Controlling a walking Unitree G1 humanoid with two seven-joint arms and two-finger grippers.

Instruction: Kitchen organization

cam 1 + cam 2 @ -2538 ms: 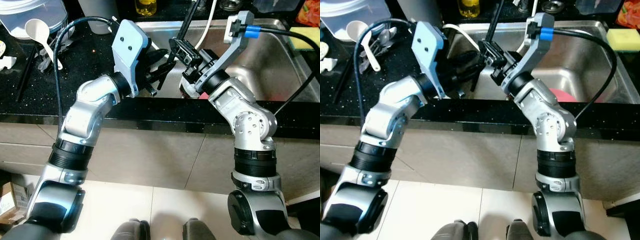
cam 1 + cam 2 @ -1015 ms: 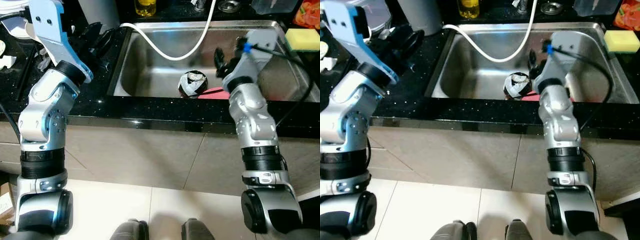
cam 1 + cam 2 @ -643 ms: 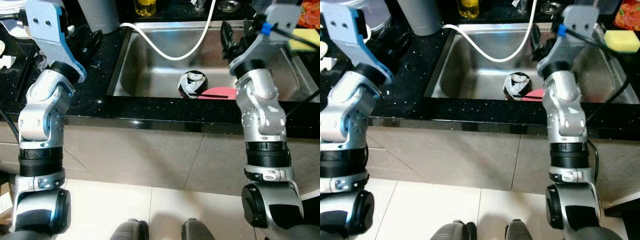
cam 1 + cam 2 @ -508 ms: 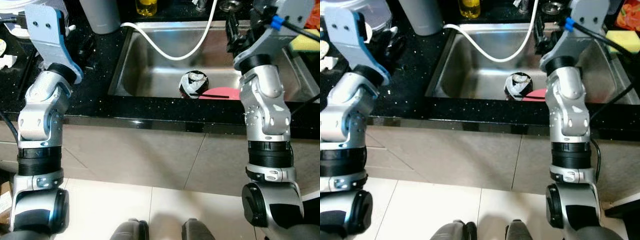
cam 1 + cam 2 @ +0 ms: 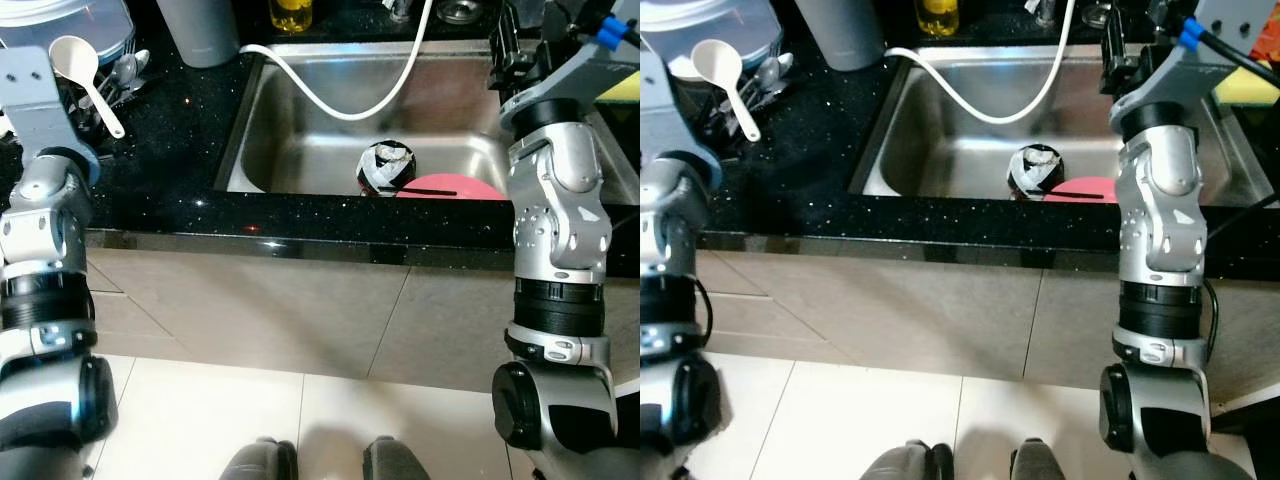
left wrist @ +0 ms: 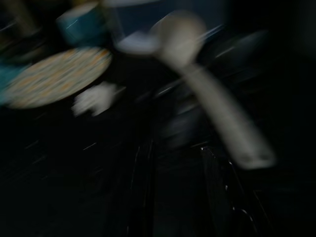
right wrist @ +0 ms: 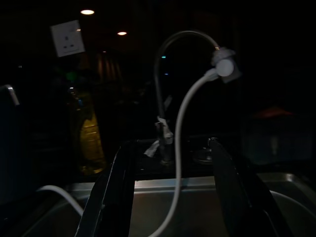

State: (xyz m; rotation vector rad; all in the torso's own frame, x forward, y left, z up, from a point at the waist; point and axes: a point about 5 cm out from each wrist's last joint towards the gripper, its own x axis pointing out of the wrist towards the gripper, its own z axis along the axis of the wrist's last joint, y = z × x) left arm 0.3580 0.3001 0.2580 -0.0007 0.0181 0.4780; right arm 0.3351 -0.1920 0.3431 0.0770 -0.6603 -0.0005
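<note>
A black-and-white patterned bowl (image 5: 386, 167) sits in the steel sink (image 5: 290, 120) beside a pink plate (image 5: 455, 187). A thin black stick (image 5: 420, 189) lies across that plate. My right gripper (image 7: 170, 197) is raised over the sink's right side, open and empty, facing the faucet (image 7: 165, 98) and white hose (image 5: 330, 100). My left arm (image 5: 40, 190) is drawn back at the far left. Its gripper (image 6: 177, 192) is open in a dark, blurred view facing a white spoon (image 5: 85, 65) on the black counter.
Left of the sink, the counter holds a clear container (image 5: 60, 20), loose utensils (image 5: 125, 70) and a grey cylinder (image 5: 195, 30). Behind the sink stands a yellow bottle (image 5: 290, 12). On the sink's right rim lies a yellow sponge (image 5: 625, 85). A patterned plate (image 6: 57, 74) shows blurred.
Both arms have left the middle of the sink: the left swung far left, the right rose to the right. The black stick once at the right gripper now lies on the pink plate.
</note>
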